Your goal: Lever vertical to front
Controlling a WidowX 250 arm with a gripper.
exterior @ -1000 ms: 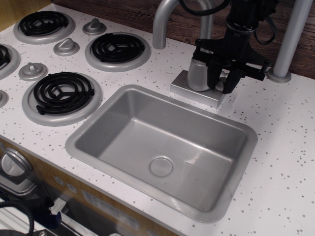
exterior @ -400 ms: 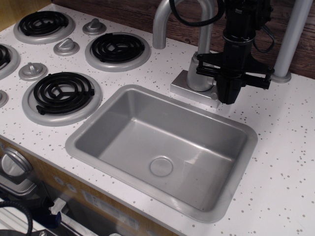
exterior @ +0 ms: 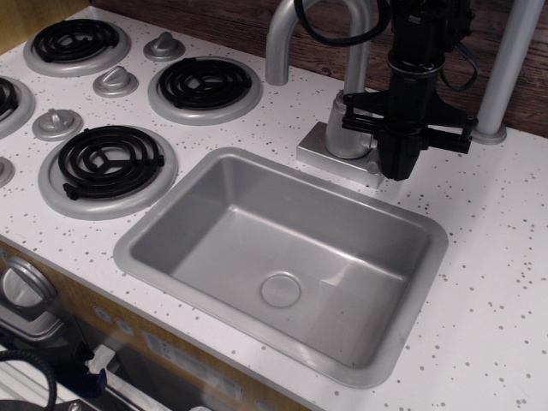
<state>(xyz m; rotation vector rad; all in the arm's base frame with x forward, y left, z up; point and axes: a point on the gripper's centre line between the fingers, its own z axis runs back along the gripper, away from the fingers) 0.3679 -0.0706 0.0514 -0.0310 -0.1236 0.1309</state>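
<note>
My black gripper (exterior: 400,169) hangs straight down at the right side of the faucet body (exterior: 342,128), over the right end of the faucet's base plate (exterior: 321,152). Its fingers (exterior: 399,154) stand together as one dark block, just behind the sink's back rim. Only the lever's end shows, just left of the fingers, so its angle cannot be seen. The fingers have closed at the spot where the lever stood.
The curved faucet spout (exterior: 281,43) rises left of the gripper. A thick grey pole (exterior: 507,68) stands to its right. The grey sink (exterior: 150,224) lies in front. Stove burners (exterior: 107,167) and knobs (exterior: 116,81) fill the left of the white counter (exterior: 497,257).
One second ago the fingers stood apart around the silver lever and the wrist was tilted. The fingers have since come together, the wrist has squared up, and the lever's end shows just left of the fingers.
</note>
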